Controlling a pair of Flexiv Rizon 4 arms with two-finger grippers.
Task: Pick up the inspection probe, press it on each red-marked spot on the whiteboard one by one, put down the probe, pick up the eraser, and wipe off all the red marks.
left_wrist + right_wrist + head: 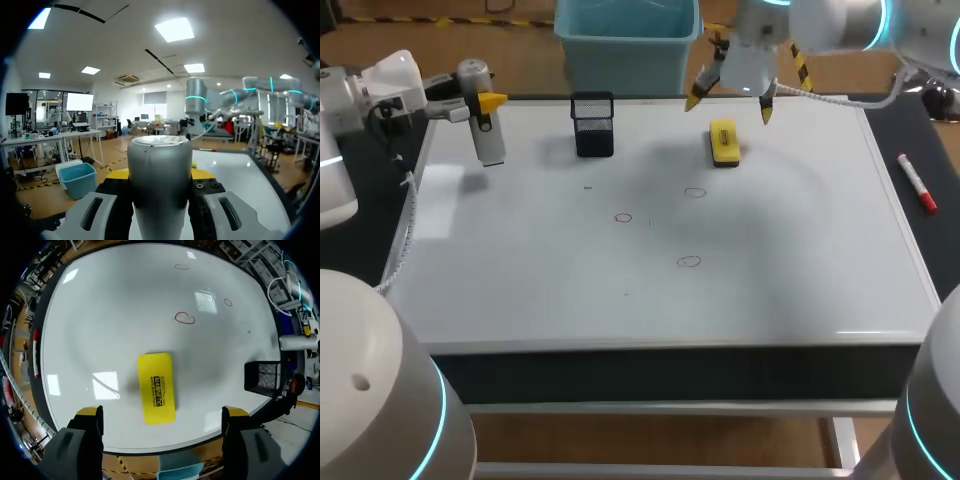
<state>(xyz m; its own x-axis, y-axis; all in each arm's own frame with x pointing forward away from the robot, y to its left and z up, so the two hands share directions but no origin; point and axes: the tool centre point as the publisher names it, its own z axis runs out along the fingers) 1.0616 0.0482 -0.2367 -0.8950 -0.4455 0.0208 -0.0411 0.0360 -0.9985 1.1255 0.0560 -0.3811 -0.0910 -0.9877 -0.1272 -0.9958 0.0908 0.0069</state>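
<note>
Within left gripper (483, 101), seemingly, probe (491, 138)

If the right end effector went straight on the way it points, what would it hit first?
Probably the yellow eraser on the whiteboard, directly ahead of the right end effector.

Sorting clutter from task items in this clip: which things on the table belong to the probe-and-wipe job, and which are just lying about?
Job: inspection probe, eraser, red marks, whiteboard.
Lying about: black mesh holder, red marker.
</note>
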